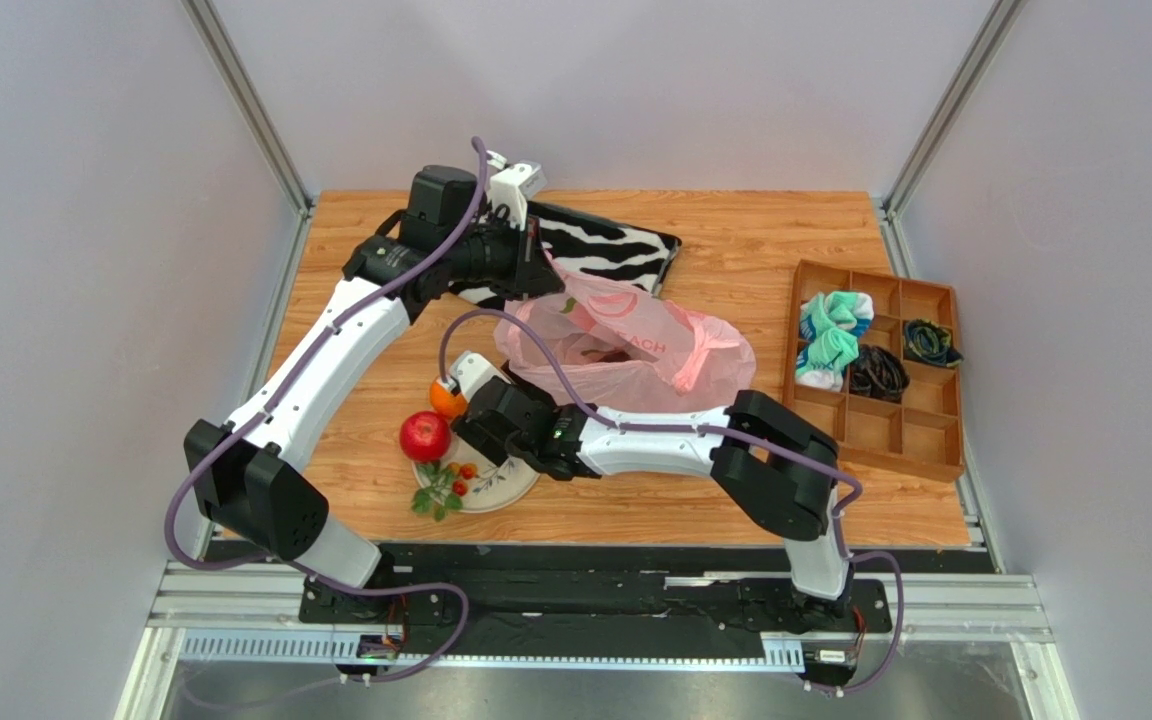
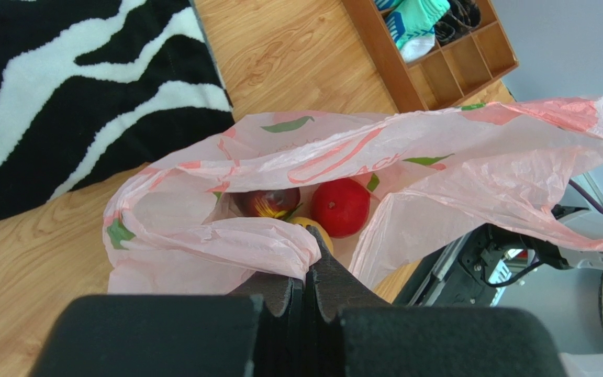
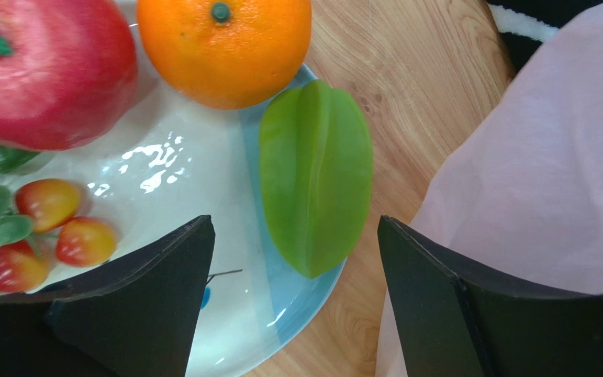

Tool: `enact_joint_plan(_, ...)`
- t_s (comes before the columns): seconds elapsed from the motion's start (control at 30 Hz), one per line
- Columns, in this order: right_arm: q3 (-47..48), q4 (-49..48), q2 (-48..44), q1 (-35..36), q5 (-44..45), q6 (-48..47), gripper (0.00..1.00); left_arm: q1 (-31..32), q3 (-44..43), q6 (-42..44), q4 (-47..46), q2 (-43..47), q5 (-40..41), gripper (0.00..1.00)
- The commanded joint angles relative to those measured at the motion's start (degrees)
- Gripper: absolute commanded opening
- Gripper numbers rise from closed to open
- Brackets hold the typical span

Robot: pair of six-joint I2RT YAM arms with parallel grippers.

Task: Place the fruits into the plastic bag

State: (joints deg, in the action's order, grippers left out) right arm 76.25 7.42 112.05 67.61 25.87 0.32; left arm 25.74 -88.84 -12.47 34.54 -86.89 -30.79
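The pink plastic bag (image 1: 642, 345) lies open at mid-table. My left gripper (image 2: 310, 263) is shut on its back-left rim and holds it up. Inside the bag (image 2: 407, 157) lie a dark maroon fruit (image 2: 269, 202), a red one (image 2: 341, 206) and a yellow-orange one (image 2: 318, 232). My right gripper (image 3: 294, 221) is open above the plate (image 3: 179, 181), its jaws astride the green ridged fruit (image 3: 316, 177) without touching it. The orange (image 3: 224, 47), red apple (image 3: 45, 75) and berry sprig (image 3: 45, 228) also lie on the plate. The top view shows the apple (image 1: 423, 435) and orange (image 1: 447, 398).
A zebra-striped pouch (image 1: 612, 248) lies behind the bag. A wooden compartment tray (image 1: 883, 368) with socks and cords stands at the right. The bag's side (image 3: 533, 173) hangs close to my right gripper's right finger. The plate (image 1: 515, 488) sits near the table's front edge.
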Motion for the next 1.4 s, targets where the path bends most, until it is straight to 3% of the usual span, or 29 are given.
enact_joint_plan(0.0, 0.48, -5.22, 0.89, -1.43, -1.69, -2.16, 0.81, -0.25, -0.11, 0.08, -0.62, 2.34, -0.68, 0.0)
enact_joint_plan(0.7, 1.18, -5.4, 5.46, -4.51, -8.9, -0.76, 0.71, -0.34, -0.11, 0.08, -0.62, 2.34, -0.77, 0.0)
enact_joint_plan(0.93, 1.27, -5.49, 6.34, -4.51, -8.29, -0.84, 0.64, -0.34, -0.11, 0.08, -0.62, 2.34, -0.77, 0.0)
enact_joint_plan(1.13, 0.48, -4.7, 5.64, -4.6, -7.06, -0.67, 0.5, -0.34, -0.02, 0.08, -0.71, 2.25, -0.86, 0.0)
enact_joint_plan(1.37, -4.43, -4.26, 0.11, -4.07, -6.53, -0.67, 0.45, -0.34, -0.02, -0.1, -0.71, 2.17, -0.94, 0.0)
